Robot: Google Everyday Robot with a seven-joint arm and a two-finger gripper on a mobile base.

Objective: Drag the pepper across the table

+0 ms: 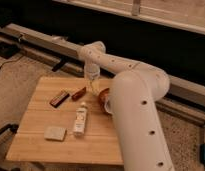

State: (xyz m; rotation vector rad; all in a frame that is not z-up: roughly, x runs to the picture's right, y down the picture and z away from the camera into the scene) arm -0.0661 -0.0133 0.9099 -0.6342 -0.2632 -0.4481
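Observation:
The pepper (79, 93) is a small reddish-brown tapered piece lying on the light wooden table (41, 120), near its far middle. My gripper (92, 88) points down from the white arm, just to the right of the pepper and well above the tabletop. It does not touch the pepper.
A dark brown flat bar (59, 99) lies left of the pepper. A white bottle (81, 119) lies on its side in the middle. A tan block (55, 133) sits near the front left. A red-brown bowl (102, 96) is mostly hidden behind my white arm (138, 115).

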